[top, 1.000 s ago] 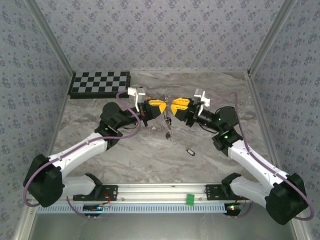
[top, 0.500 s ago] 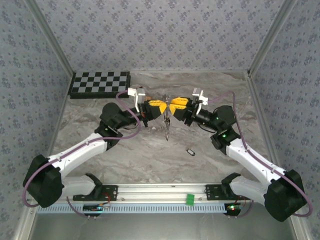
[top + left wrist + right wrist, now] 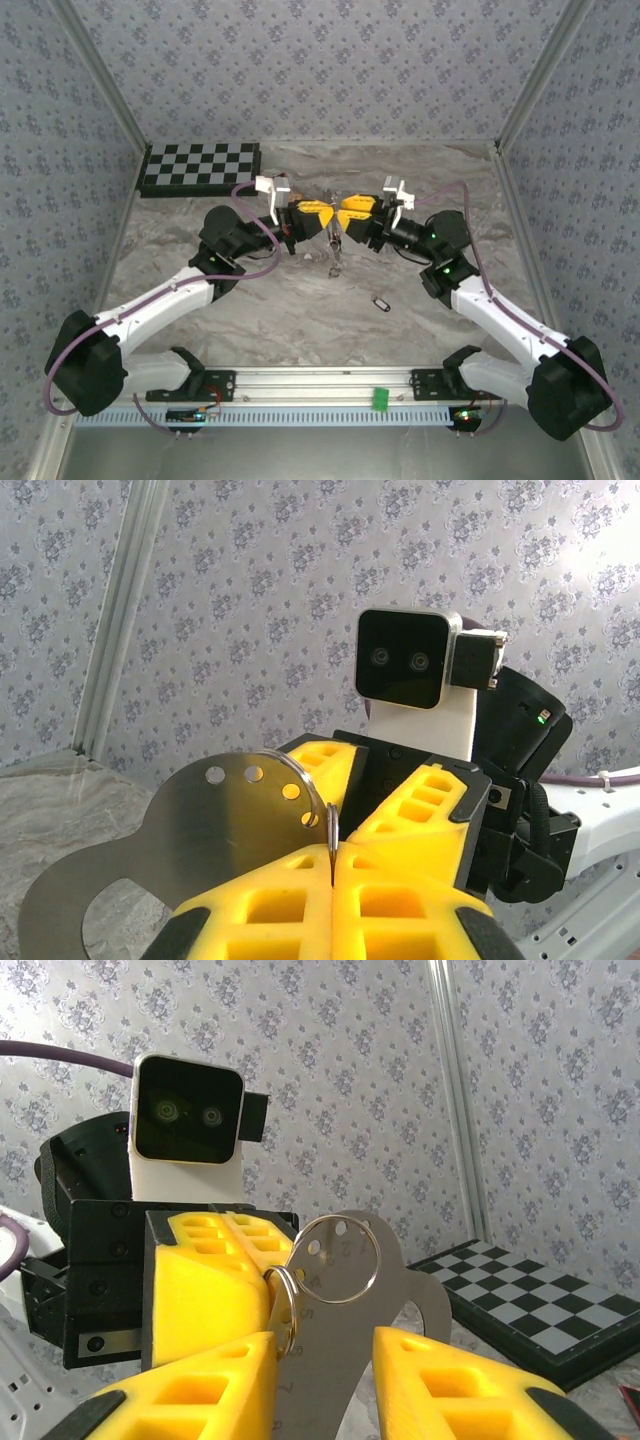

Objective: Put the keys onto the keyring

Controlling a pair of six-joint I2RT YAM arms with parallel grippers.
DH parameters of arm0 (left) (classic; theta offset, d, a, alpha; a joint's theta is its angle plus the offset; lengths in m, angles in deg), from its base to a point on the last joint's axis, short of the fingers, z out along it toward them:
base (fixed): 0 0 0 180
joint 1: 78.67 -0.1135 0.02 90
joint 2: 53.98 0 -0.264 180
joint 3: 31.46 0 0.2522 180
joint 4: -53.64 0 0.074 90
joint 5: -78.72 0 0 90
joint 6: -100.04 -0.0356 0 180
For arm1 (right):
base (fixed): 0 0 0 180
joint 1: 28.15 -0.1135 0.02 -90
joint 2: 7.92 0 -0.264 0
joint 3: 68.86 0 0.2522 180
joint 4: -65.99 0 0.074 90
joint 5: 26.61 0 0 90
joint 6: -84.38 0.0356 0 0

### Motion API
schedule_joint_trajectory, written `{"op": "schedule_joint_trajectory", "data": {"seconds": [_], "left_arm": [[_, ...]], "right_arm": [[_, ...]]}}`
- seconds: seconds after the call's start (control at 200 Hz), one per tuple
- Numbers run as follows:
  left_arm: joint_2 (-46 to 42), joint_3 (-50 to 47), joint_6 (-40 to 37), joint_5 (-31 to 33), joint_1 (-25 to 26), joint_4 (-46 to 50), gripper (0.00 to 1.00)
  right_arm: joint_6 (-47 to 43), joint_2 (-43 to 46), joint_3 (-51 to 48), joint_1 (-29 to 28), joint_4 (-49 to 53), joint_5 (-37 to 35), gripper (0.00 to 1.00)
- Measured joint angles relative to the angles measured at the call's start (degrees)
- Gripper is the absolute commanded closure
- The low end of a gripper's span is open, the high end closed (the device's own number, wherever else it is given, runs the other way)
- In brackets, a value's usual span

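Note:
My left gripper is shut on the edge of a thin steel keyring, holding it above the table. A flat grey metal plate with a row of holes hangs from the rings. In the right wrist view the small keyring links to a larger ring against the plate. My right gripper is open, its yellow fingers either side of the plate, tip to tip with the left gripper. One of the keys, black-headed, lies on the table below the right gripper.
A black-and-white checkerboard lies at the back left of the marble table. A small green piece sits on the front rail. Patterned walls enclose the table on three sides.
My right gripper has moved very slightly left, narrowing the gap to the left gripper and the hanging plate. The left gripper has stayed in place, shut on the keyring.

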Motion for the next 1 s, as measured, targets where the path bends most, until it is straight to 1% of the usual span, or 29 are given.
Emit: {"op": "schedule_joint_trajectory", "data": {"seconds": [0.06, 0.12, 0.385, 0.605, 0.625, 0.69, 0.88, 0.9, 0.945, 0.999], "left_arm": [[0.0, 0.0, 0.0, 0.0, 0.0, 0.0, 1.0], [0.0, 0.0, 0.0, -0.2, 0.1, 0.0, 1.0], [0.2, 0.0, 0.0, -1.1, 0.3, 0.0, 1.0], [1.0, 0.2, 0.0, -1.3, 0.3, -0.1, 1.0], [1.0, 0.2, 0.0, -1.3, 0.3, -0.1, 1.0], [1.1, 0.3, 0.0, -1.2, 0.3, -0.3, 1.0], [1.1, 0.3, -0.3, -1.0, 0.3, -0.4, 1.0], [1.1, 0.3, -0.5, -1.0, 0.2, -0.4, 0.97], [1.1, 0.4, -1.0, -0.9, 0.2, 0.2, 0.85], [1.0, 0.9, -1.9, -1.0, 0.1, 2.0, 0.8]], "right_arm": [[0.2, -0.1, 0.0, 0.0, 0.0, 0.2, 0.7], [0.3, -0.1, 0.0, 0.0, -0.2, 0.6, 0.73], [0.4, -0.1, 0.4, -0.1, -0.4, 2.0, 0.75], [0.3, -0.1, 0.5, -0.1, -0.3, 3.0, 0.85], [0.3, -0.1, 0.5, -0.1, -0.3, 3.2, 0.87], [0.4, -0.1, 0.6, -0.1, -0.3, 3.5, 1.0], [-0.4, -0.1, 1.7, 0.1, 1.5, 4.3, 1.0], [-0.5, -0.1, 1.9, 0.1, 1.9, 4.3, 1.0], [-1.0, 0.0, 2.4, 0.2, 3.7, 4.6, 1.0], [-2.1, 0.2, 3.4, 0.4, 6.6, 4.9, 1.0]]}}
